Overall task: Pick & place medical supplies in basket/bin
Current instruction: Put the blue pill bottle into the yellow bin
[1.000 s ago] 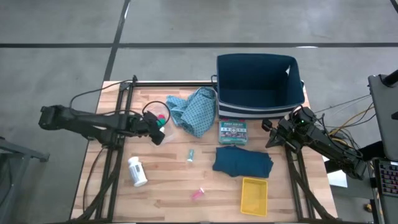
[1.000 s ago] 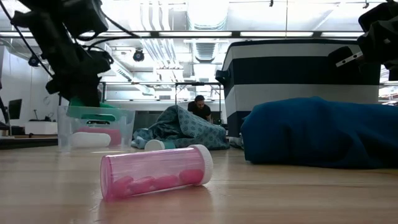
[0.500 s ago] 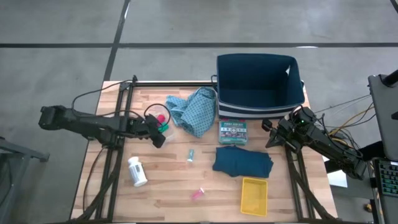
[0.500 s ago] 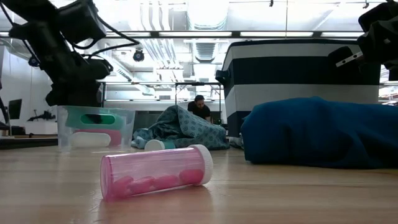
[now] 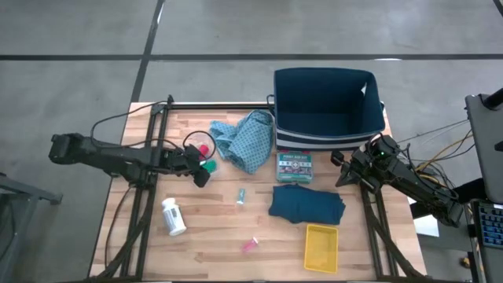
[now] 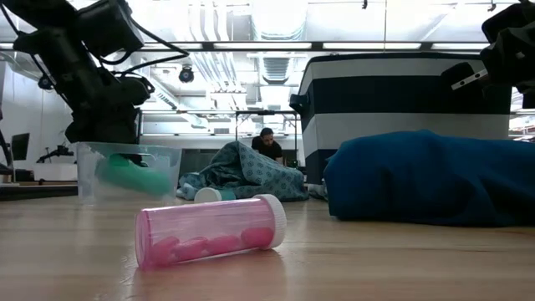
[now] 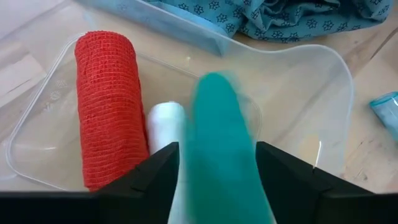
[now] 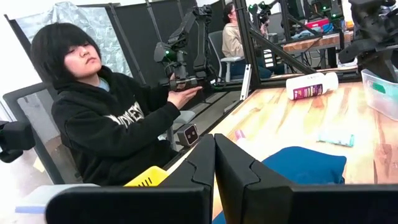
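Hovering over clear tray (image 7: 348, 112), left end effector (image 7: 217, 168) parted w/ 1 green roll (image 7: 224, 155) between, 1 red roll (image 7: 109, 106), 1 white roll (image 7: 165, 124).

On the surface (image 5: 212, 228), a clear tray (image 5: 198, 149) sits at the left, holding a gauze roll (image 7: 109, 106) and a smaller roll (image 7: 163, 127) side by side. The patterned cloth (image 5: 247, 140) lies just right of it, the basket (image 5: 326, 110) farther right. In front of the basket lie a packet (image 5: 295, 166), then the folded cloth (image 5: 306, 204). The pill bottle (image 5: 173, 216) lies near the left front.
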Controlling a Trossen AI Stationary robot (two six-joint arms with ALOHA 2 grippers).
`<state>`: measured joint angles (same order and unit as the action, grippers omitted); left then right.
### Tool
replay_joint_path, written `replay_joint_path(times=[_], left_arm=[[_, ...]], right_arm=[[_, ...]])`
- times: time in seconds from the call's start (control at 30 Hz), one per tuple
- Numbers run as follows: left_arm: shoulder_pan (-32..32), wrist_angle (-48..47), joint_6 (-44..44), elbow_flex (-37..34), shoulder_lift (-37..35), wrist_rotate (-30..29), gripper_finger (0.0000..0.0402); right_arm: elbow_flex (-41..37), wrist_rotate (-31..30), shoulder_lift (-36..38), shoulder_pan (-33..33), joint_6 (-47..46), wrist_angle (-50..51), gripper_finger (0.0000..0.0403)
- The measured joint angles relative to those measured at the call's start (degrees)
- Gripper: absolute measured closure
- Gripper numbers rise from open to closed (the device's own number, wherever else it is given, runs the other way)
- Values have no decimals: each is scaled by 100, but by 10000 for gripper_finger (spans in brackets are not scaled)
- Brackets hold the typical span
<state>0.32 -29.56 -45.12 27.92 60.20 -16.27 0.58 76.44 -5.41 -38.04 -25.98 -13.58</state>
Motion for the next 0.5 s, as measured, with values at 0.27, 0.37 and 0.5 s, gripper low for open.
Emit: replay_joint_path(times=[0.27, 0.37, 0.5], left_arm=[[0, 13, 17, 0, 0, -2, 139], [0, 13, 17, 0, 0, -4, 131], [0, 11, 17, 0, 0, -4, 127]], right_arm=[[0, 0, 0, 2, 0, 0, 394], [0, 0, 0, 1, 0, 0, 394], [0, 0, 0, 0, 0, 0, 394]])
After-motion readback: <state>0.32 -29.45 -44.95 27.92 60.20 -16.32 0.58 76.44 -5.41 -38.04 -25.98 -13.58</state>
